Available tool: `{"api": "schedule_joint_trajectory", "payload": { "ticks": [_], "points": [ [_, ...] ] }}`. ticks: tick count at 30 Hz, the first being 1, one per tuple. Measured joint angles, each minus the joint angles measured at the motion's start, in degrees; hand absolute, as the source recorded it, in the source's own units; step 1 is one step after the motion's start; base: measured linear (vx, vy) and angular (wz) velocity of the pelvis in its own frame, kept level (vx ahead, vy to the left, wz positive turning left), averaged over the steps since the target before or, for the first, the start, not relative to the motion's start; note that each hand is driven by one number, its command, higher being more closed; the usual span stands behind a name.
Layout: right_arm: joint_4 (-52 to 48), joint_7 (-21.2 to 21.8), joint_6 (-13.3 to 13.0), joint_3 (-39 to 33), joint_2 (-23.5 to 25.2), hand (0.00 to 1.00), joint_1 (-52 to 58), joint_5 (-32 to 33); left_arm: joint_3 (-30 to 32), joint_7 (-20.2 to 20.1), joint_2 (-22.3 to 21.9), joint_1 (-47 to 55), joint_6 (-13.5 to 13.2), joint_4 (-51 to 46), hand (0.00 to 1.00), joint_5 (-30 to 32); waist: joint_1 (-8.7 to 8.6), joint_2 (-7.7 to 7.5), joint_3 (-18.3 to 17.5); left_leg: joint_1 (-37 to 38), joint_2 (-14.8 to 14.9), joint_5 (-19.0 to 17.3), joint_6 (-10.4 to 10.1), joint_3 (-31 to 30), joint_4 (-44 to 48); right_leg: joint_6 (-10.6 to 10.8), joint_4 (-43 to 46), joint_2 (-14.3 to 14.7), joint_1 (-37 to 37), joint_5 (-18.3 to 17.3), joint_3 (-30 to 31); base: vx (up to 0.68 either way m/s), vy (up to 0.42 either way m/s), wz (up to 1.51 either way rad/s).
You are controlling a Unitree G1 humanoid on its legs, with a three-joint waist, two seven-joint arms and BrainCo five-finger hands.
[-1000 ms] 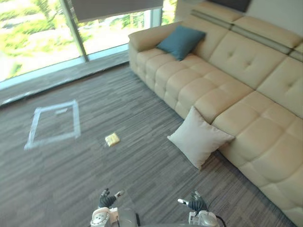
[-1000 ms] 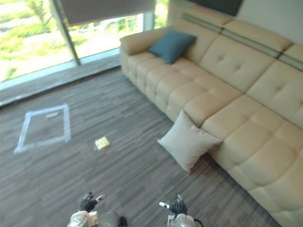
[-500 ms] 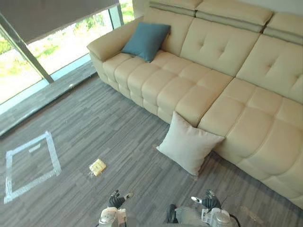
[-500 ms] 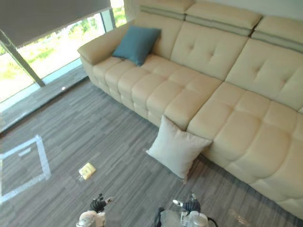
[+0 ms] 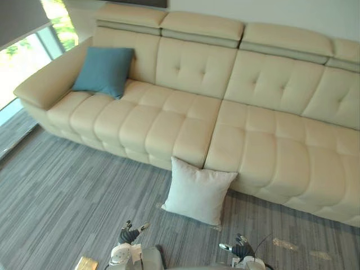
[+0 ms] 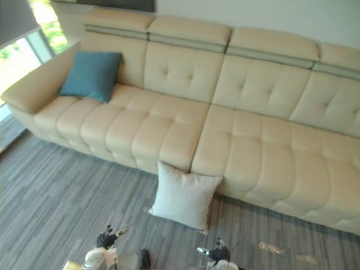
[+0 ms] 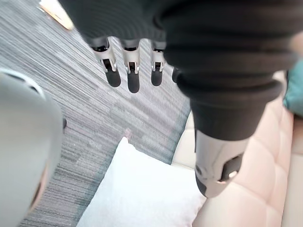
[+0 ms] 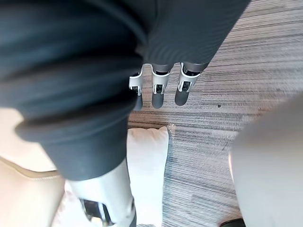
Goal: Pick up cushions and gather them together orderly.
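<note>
Cream sofa (image 5: 225,124), cropped rightward, backs white cushion (image 5: 198,192).

Cream tufted sofa (image 5: 253,129), teal cushion (image 5: 103,71), white cushion (image 5: 198,191), grey striped carpet (image 5: 67,191).

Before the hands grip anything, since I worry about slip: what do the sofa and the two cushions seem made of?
Sofa: cream leather or faux leather, likely; smooth tufted panels with a soft sheen. White cushion: matte woven fabric, probably; no shine, soft corners. Teal cushion: matte cloth too; weave too small to tell.
</note>
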Motion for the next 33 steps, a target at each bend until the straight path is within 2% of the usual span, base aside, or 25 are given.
{"api": "schedule_joint_trajectory", "payload": {
  "ticks": [2, 4, 5, 7, 9, 10, 11, 13, 15, 16, 18, 19, 20, 22, 23, 24, 26, 27, 29, 33],
  "points": [
    [-0.25, -0.02, -0.11, -0.07, -0.17, 0.0, -0.14, 0.09, -0.05, 0.01, 0.02, -0.17, 0.01, 0.76, 0.0, -0.01, -0.33, 0.12, 0.06, 2.43, 0.49, -1.62, -0.29, 2.18, -0.4, 1.32, 8.09, -0.69, -4.69, -1.21, -3.14, 0.08, 0.099, -0.6],
    [-0.52, -0.09, -0.12, -0.07, -0.33, 0.0, -0.19, 0.02, -0.22, 0.04, 0.14, -0.56, 0.05, 1.58, 0.0, -0.02, -0.4, 0.22, 0.04, 4.24, 1.46, -2.03, -0.64, 2.96, -1.44, 0.41, 8.58, -2.42, -7.1, -2.27, -10.21, 0.11, 0.033, -0.33],
    [-0.55, -0.11, -0.24, -0.09, -0.63, 0.0, -0.17, 0.01, -0.81, 0.06, 0.18, -0.58, 0.06, 1.6, 0.0, -0.03, -0.51, 0.44, 0.06, 4.92, 2.21, -2.03, -1.34, 2.95, -2.24, 0.09, 6.66, -2.98, -8.13, -2.36, -14.35, 0.08, -0.038, -0.12],
    [-0.41, -0.14, -0.52, -0.19, -1.07, 0.0, -0.29, 0.01, -1.32, 0.07, 0.26, -0.59, 0.06, 1.63, 0.0, -0.02, -0.48, 0.56, 0.05, 5.63, 2.95, -1.89, -2.42, 2.91, -3.71, -0.58, 1.81, -3.7, -9.49, -1.85, -18.84, 0.08, -0.102, -0.05],
    [0.0, -0.2, -0.69, -0.23, -1.07, 0.0, -0.32, 0.03, -2.42, 0.04, 0.77, -0.76, 0.07, 2.26, 0.0, 0.01, -0.63, 0.38, -0.01, 6.01, 2.58, -1.2, -4.7, 2.51, -4.38, -2.06, -6.58, -4.29, -10.12, 3.04, -20.49, 0.15, -0.197, 0.05],
    [0.31, -0.14, -0.82, -0.74, -1.09, 0.0, -0.79, 0.1, -3.18, 0.0, 0.65, -1.19, 0.07, 2.93, 0.0, 0.02, -0.91, 0.81, 0.02, 6.44, 2.35, -1.32, -5.57, 1.08, -4.36, -3.02, -7.24, -3.99, -9.35, 5.74, -21.06, 0.19, -0.206, 0.17],
    [0.66, -0.19, -0.77, -1.37, -1.9, 0.0, -0.97, -0.01, -3.79, -0.12, 0.02, -1.33, 0.19, 3.75, 0.0, 0.04, -1.01, 2.46, -0.5, 6.7, 2.82, -0.44, -5.82, -0.62, -5.44, -3.31, -7.93, -3.32, -8.51, 5.56, -21.92, 0.22, -0.255, 0.17],
    [0.65, -0.26, -0.73, -3.23, -2.85, 0.0, -1.06, 0.01, -4.7, -0.22, -1.72, -1.23, 0.22, 4.02, 0.0, 0.09, -1.26, 4.8, -0.83, 7.72, 3.65, 0.58, -7.37, -1.73, -8.03, -4.28, -7.42, -2.18, -8.48, 4.32, -22.78, 0.19, -0.199, 0.16],
    [0.87, -0.26, -0.66, -4.07, -2.87, 0.0, -1.3, 0.06, -4.69, -0.31, -2.19, -1.27, 0.16, 4.02, 0.0, 0.14, -1.31, 5.17, -0.87, 7.97, 4.43, 2.12, -8.01, -1.82, -8.41, -4.95, -7.49, -1.39, -8.14, 3.4, -23.34, 0.14, -0.185, 0.09],
    [0.84, -0.31, -0.69, -4.3, -2.64, 0.0, -1.3, 0.13, -4.67, -0.34, -2.12, -1.28, 0.16, 4.0, 0.0, 0.21, -1.31, 4.99, -0.75, 7.56, 5.05, 2.24, -8.22, -1.86, -7.08, -5.21, -7.88, -1.14, -7.48, 3.09, -23.85, 0.1, -0.193, 0.11],
    [0.81, -0.29, -0.71, -4.48, -1.93, 0.0, -1.21, 0.16, -4.55, -0.37, -1.79, -1.88, 0.16, 3.67, 0.0, 0.84, -1.51, 3.83, -0.04, 4.87, 6.87, 2.23, -8.24, -2.84, 1.14, -5.6, -8.98, -0.99, -5.11, 2.54, -24.74, 0.06, -0.172, 0.19],
    [0.78, -0.3, -0.68, -4.34, -1.68, 0.0, -0.93, 0.16, -4.54, -0.36, -1.85, -2.28, 0.15, 3.19, 0.0, 1.17, -1.33, 3.43, 0.23, 2.21, 8.57, 2.33, -8.08, -3.73, 8.77, -5.88, -10.0, -0.46, -3.17, 2.34, -25.1, 0.02, -0.129, 0.12],
    [0.79, -0.3, -0.61, -4.13, -1.59, 0.0, -0.78, 0.16, -4.54, -0.35, -1.94, -2.22, 0.14, 2.62, 0.0, 1.17, -1.01, 3.36, 0.28, 0.22, 9.79, 2.15, -7.49, -4.23, 13.44, -6.19, -10.52, -0.12, -2.03, 2.05, -25.0, 0.02, -0.093, 0.01],
    [0.79, -0.36, -0.56, -4.01, -1.56, 0.0, -0.63, 0.18, -4.53, -0.33, -2.06, -2.24, 0.13, 1.93, 0.0, 1.17, -0.69, 3.27, 0.31, -1.56, 10.36, 0.88, -6.33, -4.78, 16.89, -6.05, -10.73, -0.05, -1.45, 1.58, -24.04, 0.02, 0.007, -0.23],
    [0.78, -0.35, -0.55, -4.02, -1.57, 0.0, -0.67, 0.27, -4.53, -0.32, -2.15, -2.26, 0.14, 1.78, 0.0, 1.17, -0.68, 3.27, 0.31, -2.14, 9.62, 0.24, -6.46, -4.74, 15.52, -5.75, -10.75, -0.11, -1.32, 1.38, -23.09, 0.06, 0.062, -0.32],
    [0.78, -0.36, -0.53, -4.03, -1.56, 0.0, -0.72, 0.44, -4.52, -0.33, -2.14, -2.26, 0.14, 1.47, 0.0, 1.17, -0.67, 3.25, 0.33, -2.57, 8.85, -0.31, -5.7, -4.83, 13.41, -5.67, -10.74, -0.27, -1.47, 1.37, -22.45, 0.08, 0.084, -0.31],
    [0.79, -0.45, -0.5, -4.04, -1.62, 0.0, -0.68, 1.29, -4.52, -0.3, -2.29, -2.37, 0.13, 1.46, 0.0, 1.17, -0.54, 3.23, 0.36, -2.31, 5.76, 0.41, -5.53, -6.69, 3.81, -4.57, -9.94, -0.82, -1.64, 1.1, -21.02, 0.12, 0.182, -0.4],
    [1.15, -0.5, -0.47, -4.02, -1.61, 0.0, -0.84, 1.28, -4.49, -0.31, -2.4, -2.43, 0.13, 1.5, 0.0, 1.17, -0.26, 3.11, 0.28, -1.5, 4.48, 0.37, -6.77, -7.86, 1.17, -3.63, -8.74, -1.04, -2.08, 0.46, -19.6, 0.13, 0.235, -0.36],
    [1.47, -0.57, -0.44, -4.04, -0.61, 0.0, -0.64, 1.25, -4.56, -0.29, -1.88, -2.51, 0.14, 2.1, 0.0, 1.18, -0.63, 1.37, -0.77, 0.58, 2.23, 1.19, -5.69, -6.29, -1.86, -2.23, -10.92, -2.19, -1.93, 1.06, -17.75, 0.17, 0.21, -0.21],
    [1.66, -0.65, -0.5, -4.44, 0.1, 0.0, -0.15, 1.24, -4.67, -0.41, -1.92, -2.68, 0.16, 2.81, 0.0, 1.28, -0.7, 0.82, -1.3, 3.76, 0.04, 1.51, -5.11, -5.54, -5.47, -1.02, -14.5, -3.54, 0.87, 2.05, -17.38, 0.15, 0.12, -0.1]
  ]
}}
